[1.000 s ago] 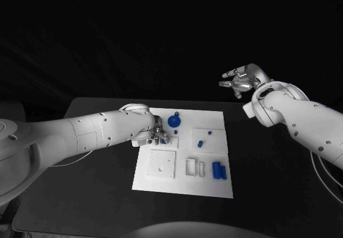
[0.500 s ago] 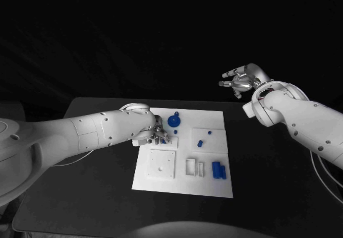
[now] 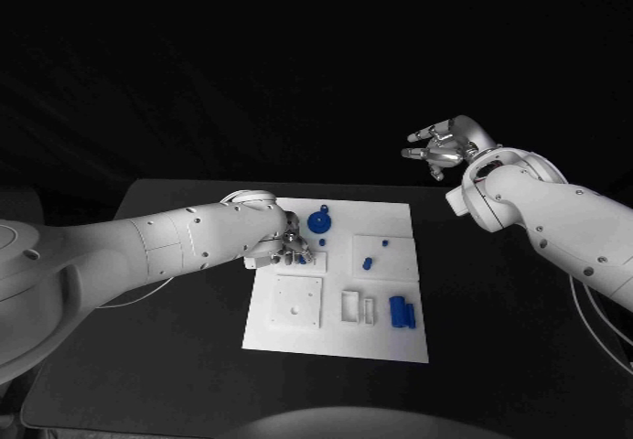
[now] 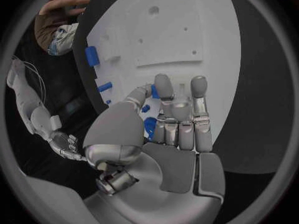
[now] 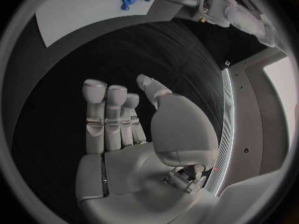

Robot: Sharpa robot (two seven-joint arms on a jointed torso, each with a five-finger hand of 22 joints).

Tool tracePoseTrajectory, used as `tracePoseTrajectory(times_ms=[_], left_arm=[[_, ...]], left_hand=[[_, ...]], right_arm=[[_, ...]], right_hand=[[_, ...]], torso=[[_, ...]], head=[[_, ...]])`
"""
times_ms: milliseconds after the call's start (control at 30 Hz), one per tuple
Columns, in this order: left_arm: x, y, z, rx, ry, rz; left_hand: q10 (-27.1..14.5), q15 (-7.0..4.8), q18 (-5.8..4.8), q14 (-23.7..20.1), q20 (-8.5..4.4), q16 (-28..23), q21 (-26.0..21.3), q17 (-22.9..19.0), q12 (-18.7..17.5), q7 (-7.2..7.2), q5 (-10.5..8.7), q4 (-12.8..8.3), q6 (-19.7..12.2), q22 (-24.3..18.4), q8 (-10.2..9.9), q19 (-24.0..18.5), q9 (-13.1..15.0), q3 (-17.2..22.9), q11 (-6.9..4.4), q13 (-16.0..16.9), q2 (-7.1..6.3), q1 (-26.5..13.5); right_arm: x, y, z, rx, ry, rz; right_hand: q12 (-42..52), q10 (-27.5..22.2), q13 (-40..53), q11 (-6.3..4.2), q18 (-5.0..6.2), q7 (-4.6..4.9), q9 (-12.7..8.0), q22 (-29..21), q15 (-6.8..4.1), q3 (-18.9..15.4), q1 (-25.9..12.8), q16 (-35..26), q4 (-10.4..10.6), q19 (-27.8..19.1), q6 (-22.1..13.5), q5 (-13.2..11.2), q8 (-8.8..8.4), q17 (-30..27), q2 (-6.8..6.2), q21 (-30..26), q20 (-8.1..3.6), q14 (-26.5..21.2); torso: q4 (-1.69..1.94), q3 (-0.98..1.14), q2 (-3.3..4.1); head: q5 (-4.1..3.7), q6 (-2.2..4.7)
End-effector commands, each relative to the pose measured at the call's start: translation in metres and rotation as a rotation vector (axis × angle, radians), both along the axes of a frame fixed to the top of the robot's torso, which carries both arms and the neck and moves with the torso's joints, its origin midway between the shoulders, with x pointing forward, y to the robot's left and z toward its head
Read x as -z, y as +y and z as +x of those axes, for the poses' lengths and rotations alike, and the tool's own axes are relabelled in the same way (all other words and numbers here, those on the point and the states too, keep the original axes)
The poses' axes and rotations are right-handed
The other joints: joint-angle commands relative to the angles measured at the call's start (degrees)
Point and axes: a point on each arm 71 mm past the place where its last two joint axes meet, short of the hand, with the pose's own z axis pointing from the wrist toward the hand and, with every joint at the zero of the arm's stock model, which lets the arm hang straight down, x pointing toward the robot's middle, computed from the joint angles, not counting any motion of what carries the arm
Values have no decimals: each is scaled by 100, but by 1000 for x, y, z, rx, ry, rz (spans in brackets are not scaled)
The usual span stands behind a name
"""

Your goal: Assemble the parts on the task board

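The task board [image 3: 337, 329] lies flat in the middle of the black table [image 3: 158, 366], and serves as the reference for all that follows.

Left hand [image 3: 284, 249]: positioned over the board's left edge, toward its far end, fingers pointing down onto the plate. In the left wrist view the hand [image 4: 165, 129] has its fingers bent unevenly, the middle ones curled in more, with the thumb folded across toward them. A small blue part [image 4: 150, 127] shows in the gap between thumb and fingers; whether it is gripped or merely lies on the board beneath cannot be told.

Right hand [image 3: 446, 146]: raised well clear of the board, beyond its far right corner and off the table's edge. The right wrist view shows the hand [image 5: 124, 119] with fingers extended side by side, thumb set apart, nothing in it.

Parts on the board: a round blue piece [image 3: 321, 221] stands near the far edge, just beside the left hand. Two small blue pieces [image 3: 370, 263] lie on the raised square right of centre. Two blue blocks [image 3: 402, 314] sit together near the right edge, toward the near end.
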Motion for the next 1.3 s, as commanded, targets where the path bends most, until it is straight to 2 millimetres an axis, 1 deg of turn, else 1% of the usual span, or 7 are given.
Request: tracePoseTrajectory(times_ms=[33,267,333,1067,1200,1233,1300], left_arm=[[11,-1,-6,8,22,11],[12,2,-5,6,16,18],[12,3,-5,6,15,22],[12,8,-4,3,-13,38],[12,11,-3,-2,-22,43],[12,12,-3,-2,-25,45],[11,14,-3,-3,-28,47]], left_hand=[[153,-30,-36,1,1,-18,-31,-12,27,-271,-199,-145,294,100,-42,12,-23,185,-113,-8,-21,30],[152,-34,-59,-4,-6,-22,-83,-29,28,-296,-449,85,319,102,-42,33,-73,-17,-122,-15,-162,63],[155,-37,-64,-7,-7,-20,-98,-33,35,-303,-735,198,342,101,-41,38,-93,-126,-121,-12,-184,98],[153,-36,-75,-2,-7,4,-147,-25,67,-316,-2157,1082,491,107,-36,67,-42,-561,-125,1,-551,369],[154,-35,-73,6,-6,16,-146,-11,81,-312,-2531,1338,533,107,-34,71,19,-519,-122,2,-693,385],[158,-33,-71,43,-1,74,-138,72,124,-318,-2836,1440,584,111,-20,79,47,-510,-128,17,-776,344],[157,-36,-63,45,-3,101,-133,103,158,-308,-2927,1649,624,110,-17,81,93,-544,-126,21,-992,243]], right_arm=[[1,2,0,-12,3,-6],[2,1,-1,-12,5,-6],[3,1,-1,-11,6,-6],[5,0,-1,-7,5,-5],[5,-1,-1,-6,4,-4],[5,-1,-1,-6,4,-4],[5,-1,-1,-5,4,-4]], right_hand=[[10,-37,-4,6,90,-7,-4,-6,0,-5,-49,-26,-37,288,40,23,-19,6,4,14,-39,58],[-12,-49,-22,9,91,-4,-4,-21,1,-17,-59,-37,-44,287,30,23,-20,6,10,-6,-38,58],[-12,-49,-22,9,91,-4,-4,-21,1,-17,-59,-37,-44,287,30,23,-20,6,10,-6,-38,58],[-21,-52,-32,8,94,-6,-4,-33,1,-28,-62,-47,-37,287,29,25,-19,2,14,-21,-38,61],[-21,-52,-32,8,94,-6,-4,-33,1,-28,-62,-47,-37,287,29,25,-19,2,14,-21,-38,61],[-21,-52,-32,8,94,-6,-4,-33,1,-28,-62,-47,-37,287,29,25,-19,2,14,-21,-38,61],[-21,-52,-32,8,94,-6,-4,-33,1,-28,-62,-47,-37,287,29,25,-19,2,14,-21,-38,61]], torso=[[7,3,-1],[8,0,-3],[11,0,-3],[6,-5,-3],[7,-4,-3],[7,-5,0],[8,-6,2]], head=[[-6,-6],[-10,-15],[-12,-12],[-9,-17],[-9,-14],[-11,-15],[-12,-11]])
